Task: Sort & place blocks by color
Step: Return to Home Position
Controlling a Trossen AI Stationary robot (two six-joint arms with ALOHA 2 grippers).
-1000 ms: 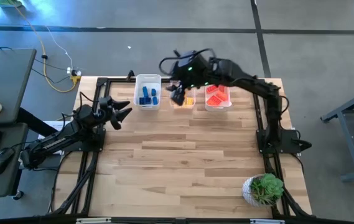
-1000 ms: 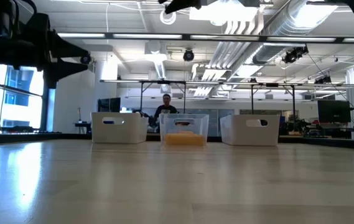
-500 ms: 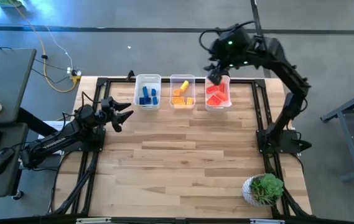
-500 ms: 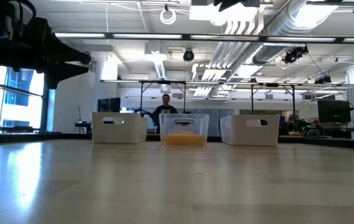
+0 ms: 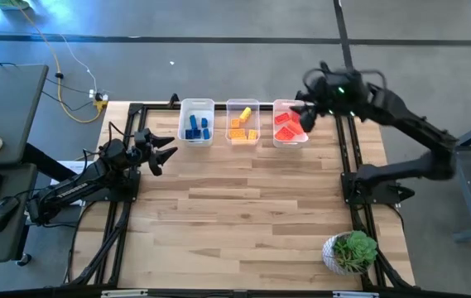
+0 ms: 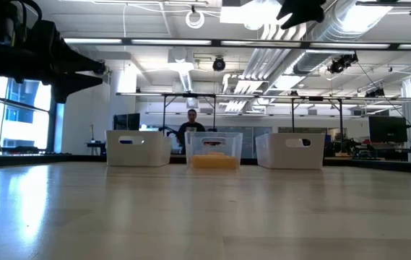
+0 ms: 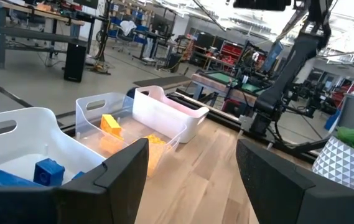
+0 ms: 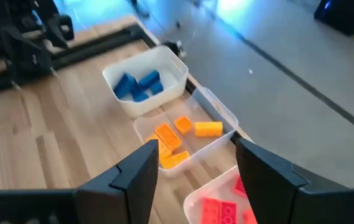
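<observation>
The blocks lie sorted in three bins along the table's far edge: blue blocks (image 5: 195,128) in the left bin (image 5: 196,106), orange-yellow blocks (image 5: 242,126) in the middle bin (image 5: 242,104), red blocks (image 5: 288,126) in the right bin (image 5: 289,141). My right gripper (image 5: 305,117) hangs open and empty high above the red bin's right side; its wrist view looks down on the blue blocks (image 8: 138,86), orange-yellow blocks (image 8: 177,140) and red blocks (image 8: 221,208). My left gripper (image 5: 164,150) stands open and empty at the table's left edge, pointing level toward the bins.
A potted plant (image 5: 350,251) stands at the table's near right corner. The black frame rails (image 5: 347,157) run along the table's sides. The wooden tabletop (image 5: 243,207) in front of the bins is bare. A person (image 6: 193,124) shows in the room beyond the bins.
My right gripper has swung from above the middle bin toward the table's right edge, passing over the red bin, with its fingers staying open. The blocks and bins have kept their places.
</observation>
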